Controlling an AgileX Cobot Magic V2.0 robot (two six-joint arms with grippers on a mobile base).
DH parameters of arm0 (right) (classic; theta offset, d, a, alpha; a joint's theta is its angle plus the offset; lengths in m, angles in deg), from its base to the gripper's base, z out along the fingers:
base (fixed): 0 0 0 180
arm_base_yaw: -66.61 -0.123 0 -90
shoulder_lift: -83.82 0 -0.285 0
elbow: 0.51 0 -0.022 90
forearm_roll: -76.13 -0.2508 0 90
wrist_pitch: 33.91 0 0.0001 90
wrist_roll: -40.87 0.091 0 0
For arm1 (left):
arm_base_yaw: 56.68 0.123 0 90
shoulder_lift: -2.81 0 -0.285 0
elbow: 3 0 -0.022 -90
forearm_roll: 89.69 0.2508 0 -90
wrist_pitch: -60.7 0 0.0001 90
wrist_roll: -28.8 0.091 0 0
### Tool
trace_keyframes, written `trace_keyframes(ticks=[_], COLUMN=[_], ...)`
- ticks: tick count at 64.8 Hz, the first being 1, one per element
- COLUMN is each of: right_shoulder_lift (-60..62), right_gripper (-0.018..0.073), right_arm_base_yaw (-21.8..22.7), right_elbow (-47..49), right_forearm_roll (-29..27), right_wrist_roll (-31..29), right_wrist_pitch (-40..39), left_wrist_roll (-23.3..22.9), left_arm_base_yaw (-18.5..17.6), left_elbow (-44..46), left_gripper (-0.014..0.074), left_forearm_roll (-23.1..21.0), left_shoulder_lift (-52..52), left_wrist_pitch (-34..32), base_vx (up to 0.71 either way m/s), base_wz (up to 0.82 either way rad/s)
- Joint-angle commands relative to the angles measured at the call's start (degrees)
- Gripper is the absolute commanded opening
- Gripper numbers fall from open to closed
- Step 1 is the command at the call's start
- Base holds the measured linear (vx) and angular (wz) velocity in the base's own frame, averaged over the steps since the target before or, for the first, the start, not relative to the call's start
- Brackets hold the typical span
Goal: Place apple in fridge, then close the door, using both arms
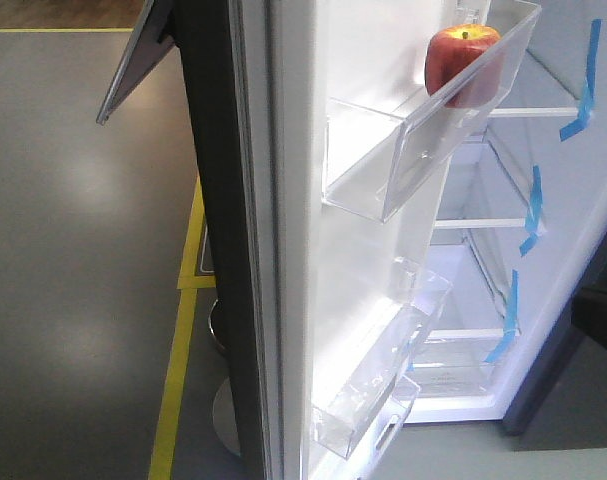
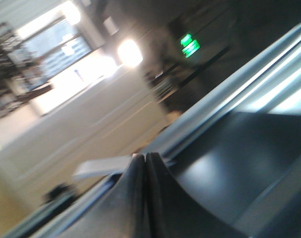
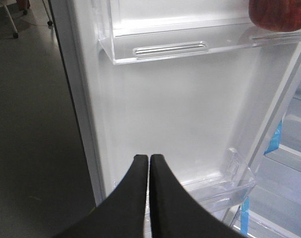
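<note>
Here's the right hand (image 3: 149, 157) from its own wrist camera: two matte black fingers (image 3: 165, 198), smooth and plain, each narrow with a blunt, squared-off tip and flaring outward in a long curve toward a broad base. Over to the left hand (image 2: 145, 157), and it's the same build, a pair of black curved fingers tapering to slim tips, though this view is blurred and no finer detail can be made out.

Test hall, grey floor (image 1: 73, 250), yellow floor tape (image 1: 172, 390), green exit sign (image 2: 190, 45)
</note>
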Motion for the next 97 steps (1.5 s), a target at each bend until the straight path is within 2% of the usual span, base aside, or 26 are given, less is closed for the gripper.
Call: trace_keyframes(ticks=[1, 4, 12, 26, 31, 36, 46, 52, 57, 64, 69, 79, 97], right_shoulder_lift=[3.03, 4.96, 7.22, 7.50, 7.50, 7.50, 7.50, 7.50, 7.50, 7.50, 7.50, 7.50, 7.50], right_gripper=[-0.0004, -0.0004, -0.0004, -0.0004, -0.0004, -0.0004, -0.0004, -0.0004, -0.0004, -0.0004, -0.0004, -0.0004, -0.0004], right_arm_base_yaw=[0.17, 0.17, 0.17, 0.17, 0.17, 0.17, 0.17, 0.17, 0.17, 0.17, 0.17, 0.17, 0.17], right_elbow=[0.95, 0.95, 0.95, 0.95, 0.95, 0.95, 0.95, 0.95, 0.95, 0.95, 0.95, 0.95, 0.95], right_forearm_roll=[-2.39, -2.31, -0.90, -1.19, -1.26, -1.38, -1.38, -1.62, -1.81, -1.93, -1.93, -1.98, -2.04], right_wrist_roll=[2.42, 2.53, 2.53, 2.85, 2.90, 2.90, 3.02, 3.07, 3.13, 3.13, 3.13, 3.13, 3.13], right_wrist_pitch=[-2.48, -3.07, -4.67, -4.23, -4.23, -4.23, -4.23, -4.23, -4.23, -4.23, -4.23, -4.23, -4.28], left_wrist_roll=[-7.29, -9.26, -12.11, -11.56, -12.12, -14.84, -18.26, -21.42, -25.79, -30.18, -31.86, -35.60, -45.75], left_arm_base_yaw=[-0.32, -0.32, -0.32, -0.32, -0.32, -0.32, -0.32, -0.32, -0.32, -0.32, -0.32, -0.32, -0.54], left_elbow=[2.03, 4.66, 13.41, 29.27, 33.36, 36.85, 41.88, 45.05, 47.68, 52.13, 55.06, 61.73, 72.94], left_gripper=[-0.0006, -0.0006, -0.0006, -0.0006, -0.0006, -0.0006, -0.0006, -0.0005, -0.0002, 0.0008, 0.0029, 0.0136, 0.0469], left_forearm_roll=[5.04, 9.81, 18.83, 33.34, 34.53, 34.48, 35.86, 41.07, 45.99, 52.22, 54.56, 58.19, 66.19], left_shoulder_lift=[0.83, 0.58, -2.61, -15.19, -21.95, -28.33, -41.54, -48.37, -53.67, -59.83, -63.80, -70.31, -80.57], left_wrist_pitch=[-6.62, -5.69, -2.44, -1.57, -1.94, -4.36, -12.77, -18.38, -21.67, -23.67, -24.88, -27.07, -28.35], base_vx=[0.00, 0.00, 0.00, 0.00, 0.00, 0.00, 0.00, 0.00, 0.00, 0.00, 0.00, 0.00, 0.00], base_wz=[0.00, 0.00, 0.00, 0.00, 0.00, 0.00, 0.00, 0.00, 0.00, 0.00, 0.00, 0.00, 0.00])
